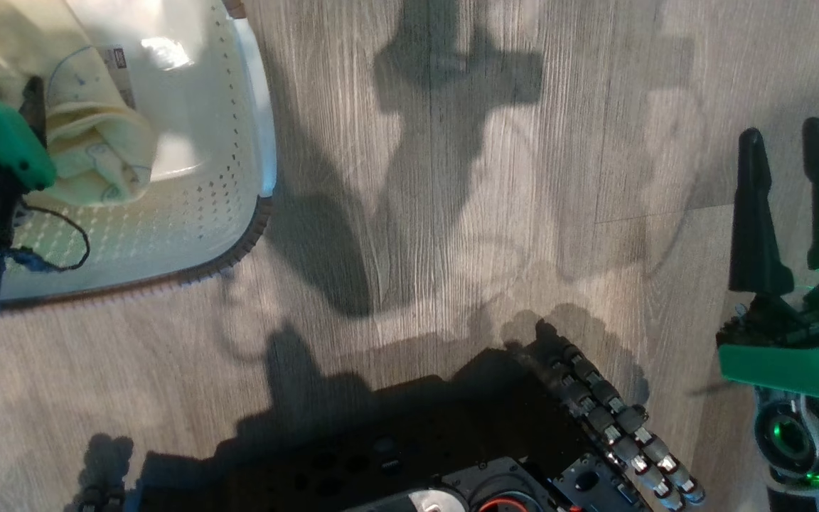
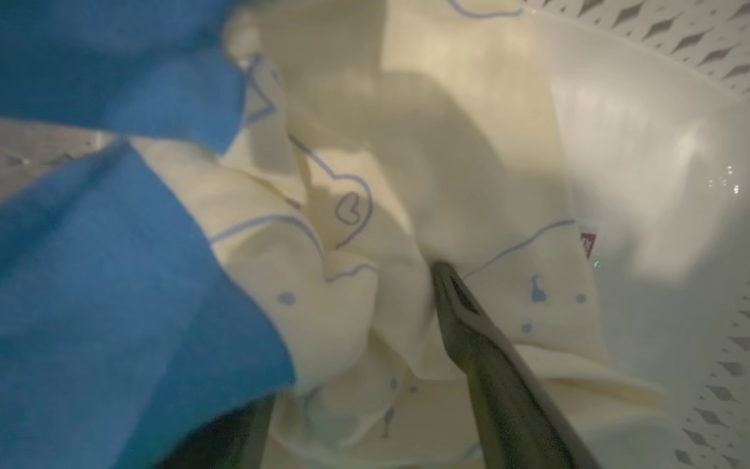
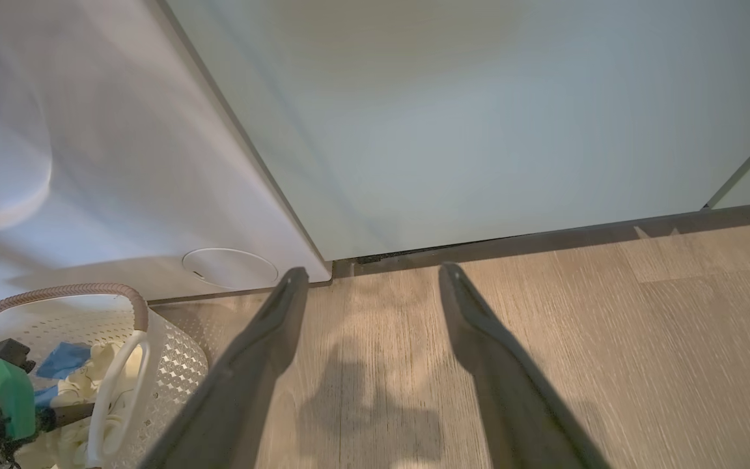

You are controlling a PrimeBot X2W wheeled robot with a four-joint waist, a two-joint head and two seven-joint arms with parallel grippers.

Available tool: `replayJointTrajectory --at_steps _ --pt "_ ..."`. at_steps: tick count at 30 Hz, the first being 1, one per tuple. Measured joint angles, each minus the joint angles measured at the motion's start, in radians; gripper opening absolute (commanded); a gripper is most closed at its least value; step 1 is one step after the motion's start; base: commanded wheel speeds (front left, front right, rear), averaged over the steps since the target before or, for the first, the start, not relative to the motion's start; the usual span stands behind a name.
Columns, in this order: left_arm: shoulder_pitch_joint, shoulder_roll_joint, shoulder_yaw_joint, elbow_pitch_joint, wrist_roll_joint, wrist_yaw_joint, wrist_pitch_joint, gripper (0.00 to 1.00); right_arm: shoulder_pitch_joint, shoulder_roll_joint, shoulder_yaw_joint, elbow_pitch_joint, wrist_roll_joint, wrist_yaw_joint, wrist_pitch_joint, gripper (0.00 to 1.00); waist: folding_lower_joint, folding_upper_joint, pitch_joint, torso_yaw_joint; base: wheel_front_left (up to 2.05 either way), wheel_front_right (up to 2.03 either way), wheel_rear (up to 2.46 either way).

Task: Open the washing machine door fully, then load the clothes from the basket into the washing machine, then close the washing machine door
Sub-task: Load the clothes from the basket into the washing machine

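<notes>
Clothes (image 2: pixel 375 163): judged soft, light, limp; heaped in the basket (image 1: pixel 225 213) at ten o'clock. Your left tool (image 2: pixel 349 326) sits among them, jaws apart; pinch a bunched fold. Right tool (image 1: pixel 783 139): apart, empty, three o'clock.

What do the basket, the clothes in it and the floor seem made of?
Basket: likely moulded plastic, cream, glossy; punched diamond holes and sheen.
Clothes: soft woven or knit fabric, matte, probably cotton; they crumple in folds.
Floor: wood-look planks, matte grain; laminate or vinyl, cannot tell.

Pale yellow clothes (image 2: pixel 414 163) with blue line prints and blue trim; cream basket (image 1: pixel 225 178), diamond-perforated, brown rim; grey wood-grain floor (image 1: pixel 523 249)
</notes>
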Motion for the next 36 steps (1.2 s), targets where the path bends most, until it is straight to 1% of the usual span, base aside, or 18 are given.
replayJointTrajectory --at_steps 2,4,5,6,7,8,9,16,20,27,31,36 --pt "-0.008 -0.003 0.001 0.005 -0.004 0.015 0.002 1.00 0.004 0.000 0.002 -0.013 -0.003 0.000 0.000 1.00 0.0000 0.0000 0.003 0.002 0.00 0.00 0.00" --pt "-0.013 -0.008 0.009 0.016 -0.017 0.015 0.002 1.00 0.007 0.000 0.002 -0.031 -0.011 0.000 0.000 1.00 0.0000 0.0000 0.006 0.004 0.00 0.00 0.00" --pt "-0.016 -0.012 0.014 0.019 -0.021 0.015 0.003 0.98 0.010 0.000 0.002 -0.038 -0.012 0.000 0.000 1.00 0.0000 0.0000 0.007 0.005 0.00 0.00 0.00" --pt "-0.018 -0.014 0.016 0.023 -0.025 0.015 0.005 0.81 0.015 0.000 0.002 -0.043 -0.012 0.000 0.000 1.00 0.0000 0.0000 0.008 0.006 0.00 0.00 0.00" --pt "-0.021 -0.014 0.017 0.028 -0.026 0.015 0.005 0.42 0.024 0.000 0.001 -0.047 -0.012 0.000 0.000 1.00 0.0000 0.0000 0.009 0.007 0.00 0.00 0.00" --pt "-0.023 -0.018 0.018 0.033 -0.029 0.015 0.006 0.10 0.032 0.000 0.000 -0.047 -0.012 0.000 0.000 1.00 0.0000 0.0000 0.010 0.008 0.00 0.00 0.00" --pt "-0.028 -0.022 0.018 0.036 -0.034 0.013 0.013 0.00 0.040 0.000 -0.001 -0.047 -0.014 0.000 0.000 1.00 0.0000 0.0000 0.010 0.010 0.00 0.00 0.00" --pt "-0.035 -0.027 0.014 0.055 -0.036 -0.003 0.014 0.00 0.044 0.000 -0.001 -0.049 -0.020 0.000 0.000 1.00 0.0001 0.0000 0.006 0.011 0.00 0.00 0.00" --pt "-0.035 -0.033 -0.007 0.058 -0.035 -0.012 -0.010 0.00 0.043 0.000 -0.002 -0.045 -0.020 0.000 0.000 1.00 0.0001 0.0000 -0.001 0.012 0.00 0.00 0.00" --pt "-0.027 -0.044 -0.039 0.046 -0.017 -0.013 -0.117 0.00 0.014 0.000 -0.006 -0.032 -0.021 0.000 0.000 1.00 0.0002 0.0000 -0.018 0.015 0.00 0.00 0.00" --pt "-0.018 -0.073 -0.046 0.027 -0.002 -0.011 -0.191 0.00 -0.002 0.000 -0.025 -0.026 -0.038 0.000 0.000 1.00 0.0002 0.0000 -0.041 0.031 0.00 0.00 0.00" --pt "0.012 -0.108 -0.056 -0.002 0.009 -0.002 -0.242 0.00 -0.001 0.000 -0.057 -0.017 -0.065 0.000 0.000 1.00 0.0002 0.0000 -0.082 0.067 0.00 0.00 0.00"
